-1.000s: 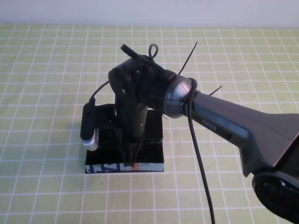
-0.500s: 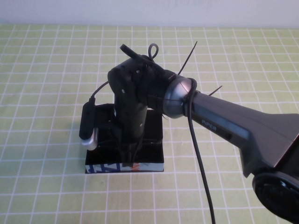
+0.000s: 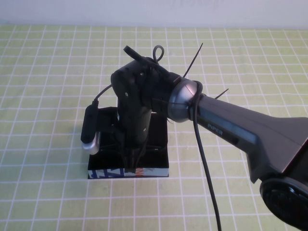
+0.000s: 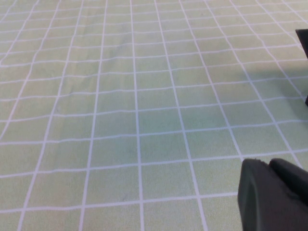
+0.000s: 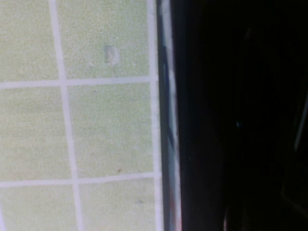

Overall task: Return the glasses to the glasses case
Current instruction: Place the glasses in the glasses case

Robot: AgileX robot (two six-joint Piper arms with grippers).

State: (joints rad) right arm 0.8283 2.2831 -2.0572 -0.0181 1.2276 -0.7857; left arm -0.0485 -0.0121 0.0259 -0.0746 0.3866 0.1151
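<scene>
The glasses case (image 3: 151, 172) is a black box on the green checked cloth, its front edge printed in blue, white and orange. My right gripper (image 3: 132, 161) points straight down into the case near that front edge. The glasses are hidden: under the gripper I see only black shapes that I cannot tell from the case's inside. In the right wrist view the case's printed edge (image 5: 166, 144) runs beside the cloth and everything past it is black. My left gripper (image 4: 276, 197) shows only in the left wrist view, low over bare cloth, with its fingers together and nothing between them.
A black cable (image 3: 204, 159) hangs along the right arm (image 3: 250, 134), which crosses the table from the near right. The checked cloth (image 3: 57, 72) lies around the case on all sides. A dark edge (image 4: 303, 41) shows at the side of the left wrist view.
The right wrist has shifted very slightly over the case. Nothing else has visibly moved.
</scene>
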